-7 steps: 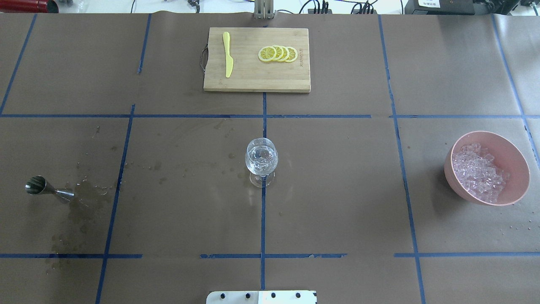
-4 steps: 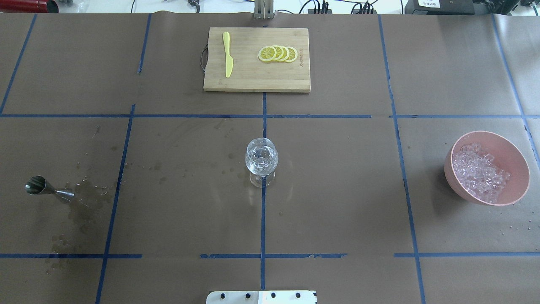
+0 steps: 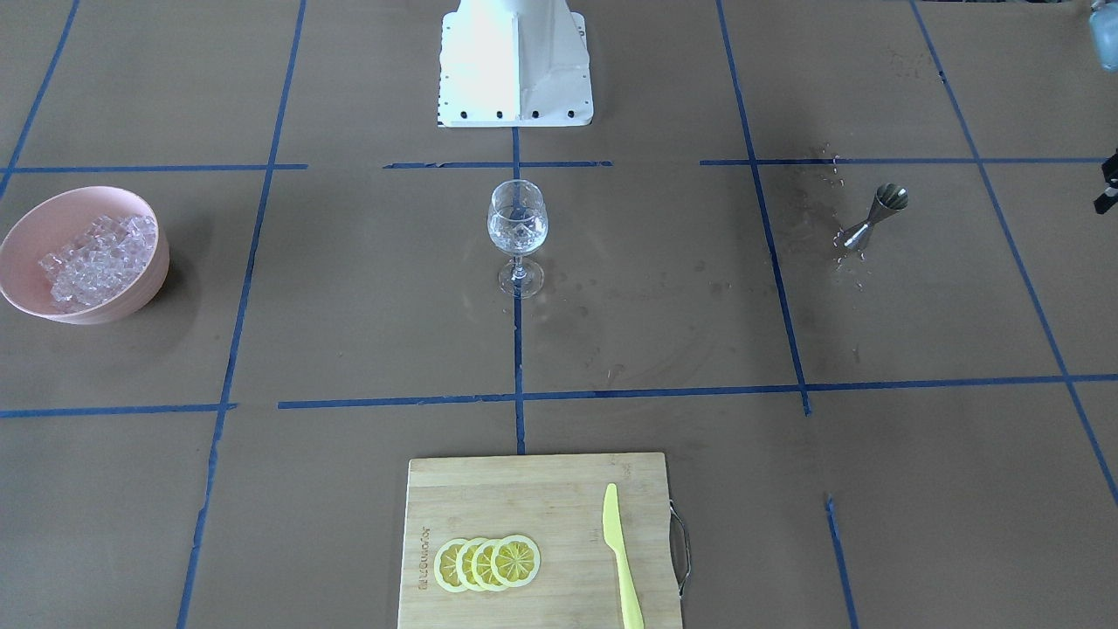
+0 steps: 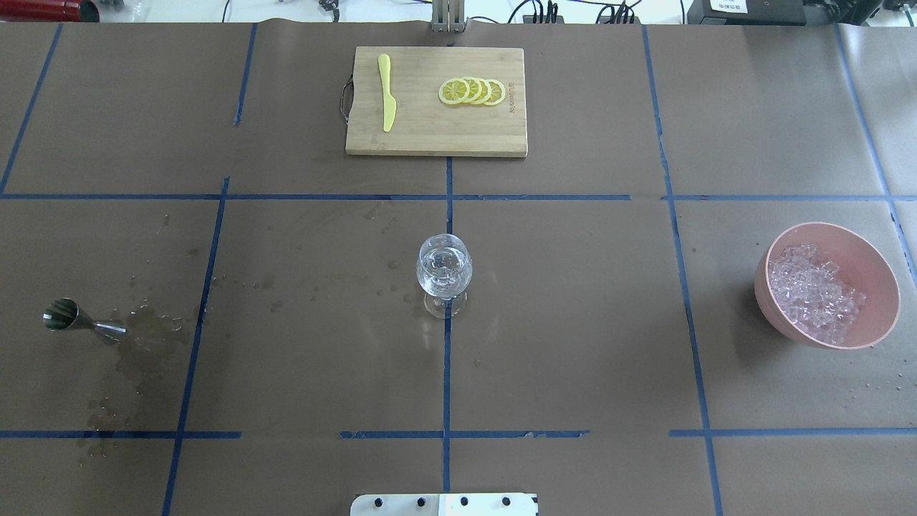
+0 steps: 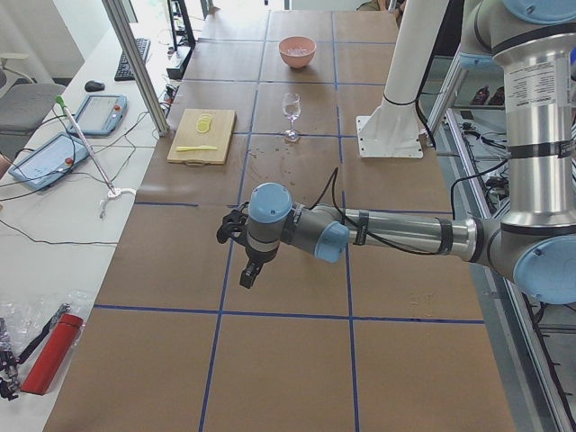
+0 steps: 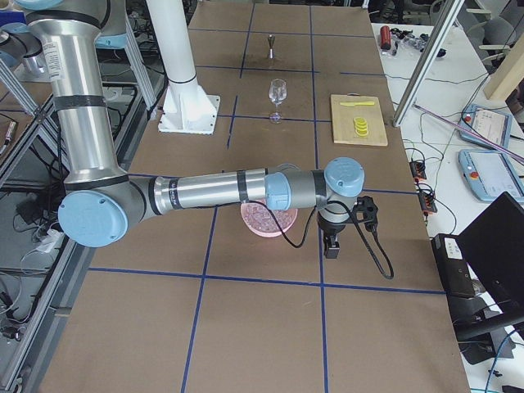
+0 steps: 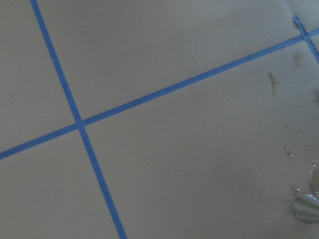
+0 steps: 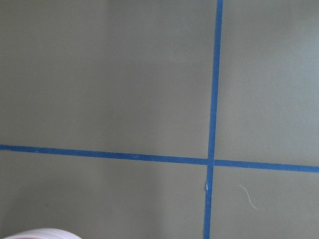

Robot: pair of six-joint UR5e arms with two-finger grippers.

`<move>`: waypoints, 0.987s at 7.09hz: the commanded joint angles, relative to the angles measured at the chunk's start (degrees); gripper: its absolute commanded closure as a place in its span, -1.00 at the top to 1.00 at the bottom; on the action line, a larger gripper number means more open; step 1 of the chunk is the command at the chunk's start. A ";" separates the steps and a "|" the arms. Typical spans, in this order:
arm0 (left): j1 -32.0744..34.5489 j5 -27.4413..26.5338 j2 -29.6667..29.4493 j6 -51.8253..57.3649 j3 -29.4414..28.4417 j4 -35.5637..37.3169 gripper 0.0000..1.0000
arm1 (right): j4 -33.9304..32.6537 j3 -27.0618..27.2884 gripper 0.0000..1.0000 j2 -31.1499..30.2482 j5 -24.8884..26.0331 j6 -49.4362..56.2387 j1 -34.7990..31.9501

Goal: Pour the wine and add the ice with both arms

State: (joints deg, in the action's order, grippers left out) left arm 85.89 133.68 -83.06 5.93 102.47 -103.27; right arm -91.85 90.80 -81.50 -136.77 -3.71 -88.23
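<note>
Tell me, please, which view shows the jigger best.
Overhead: the jigger is largest there, mouth and waist clear. Front-facing shows it whole, slightly smaller; right exterior, tiny and far; left wrist, perhaps a rim sliver at the edge; the rest, nothing.

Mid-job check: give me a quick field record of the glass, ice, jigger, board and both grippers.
glass: upright, table centre, clear glinting contents
ice: heaped in pink bowl, robot's right
jigger: robot's left, wet patch beside it
board: lemon slices and yellow knife on it
left gripper: above bare table; open or shut unclear
right gripper: above table beside bowl; open or shut unclear
</note>
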 commanded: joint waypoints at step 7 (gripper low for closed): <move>3.05 0.53 1.76 4.09 -0.43 -1.50 1.00 | 0.44 0.87 1.00 -0.68 -1.92 -0.77 2.53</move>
State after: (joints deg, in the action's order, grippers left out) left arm 88.92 134.25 -81.16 9.95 101.88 -104.00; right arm -91.42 91.58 -82.02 -137.97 -4.59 -86.22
